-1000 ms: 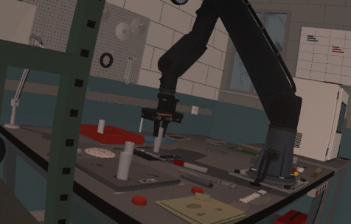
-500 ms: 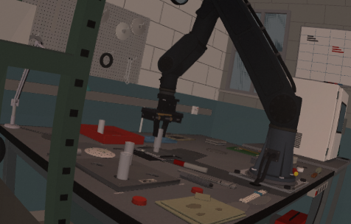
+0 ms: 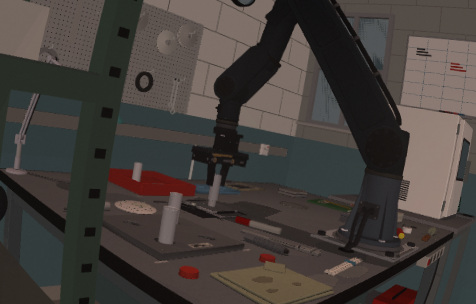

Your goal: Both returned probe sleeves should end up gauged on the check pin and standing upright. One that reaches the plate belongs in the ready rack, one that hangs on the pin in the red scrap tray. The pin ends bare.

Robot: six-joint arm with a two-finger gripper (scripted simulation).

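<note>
Toward the back of the bench, a pale sleeve (image 3: 213,192) stands upright on the dark rack plate beside a blue pad (image 3: 218,190), between the fingers of my gripper (image 3: 216,178), which is open and holds nothing. A second pale sleeve (image 3: 137,171) stands upright in the red scrap tray (image 3: 144,182) at the left. Nearer the front, the check pin (image 3: 168,224) stands on its dark plate (image 3: 178,237), with another pale cylinder (image 3: 175,200) just behind it; I cannot tell whether the pin carries a sleeve.
A red-tipped marker (image 3: 258,225), a round perforated disc (image 3: 135,206), two red caps (image 3: 188,272), a tan board (image 3: 272,283) and scattered small tools lie on the bench. A green frame post (image 3: 99,150) blocks the left foreground, and the arm's base (image 3: 373,220) stands on the right.
</note>
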